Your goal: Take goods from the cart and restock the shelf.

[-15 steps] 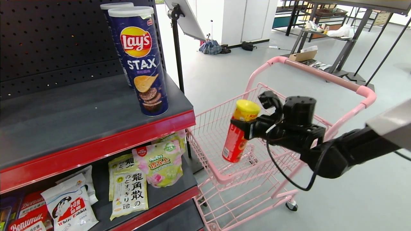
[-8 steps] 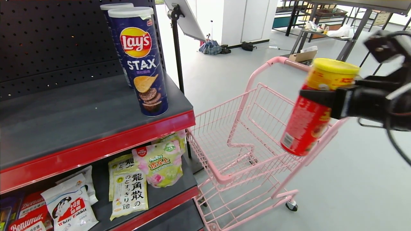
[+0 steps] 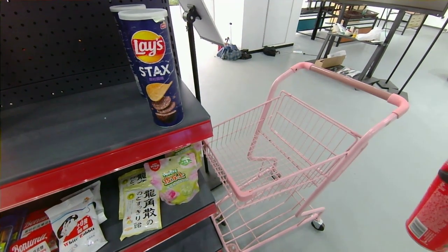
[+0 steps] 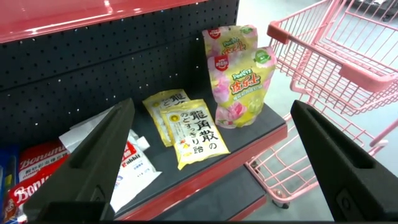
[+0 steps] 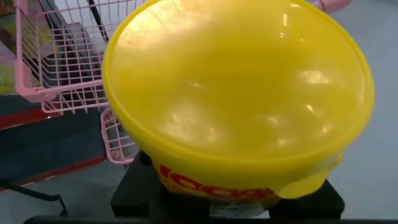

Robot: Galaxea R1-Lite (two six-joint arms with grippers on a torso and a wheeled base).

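Note:
A red chip can (image 3: 428,217) with a yellow lid (image 5: 236,81) hangs at the lower right edge of the head view, clear of the pink cart (image 3: 350,82). My right gripper (image 5: 224,199) is shut on it, with black fingers (image 5: 134,193) against the can just under the lid. The cart's basket holds no goods. My left gripper (image 4: 211,112) is open in front of the lower shelf, with nothing between its fingers. A tall blue chip can (image 3: 155,66) stands at the right front of the dark upper shelf (image 3: 87,129), with a second one (image 3: 124,7) behind it.
Snack bags lie on the lower shelf: a green-pink pouch (image 3: 175,175) (image 4: 239,74), yellow packets (image 3: 141,206) (image 4: 193,134) and a white bag (image 3: 77,224). The upper shelf is bare left of the blue cans. A black pole (image 3: 193,52) stands between shelf and cart.
My right arm lifted the red can out of the cart, swung it up and right, then down to the lower right edge of the head view. Cart and shelf stayed put.

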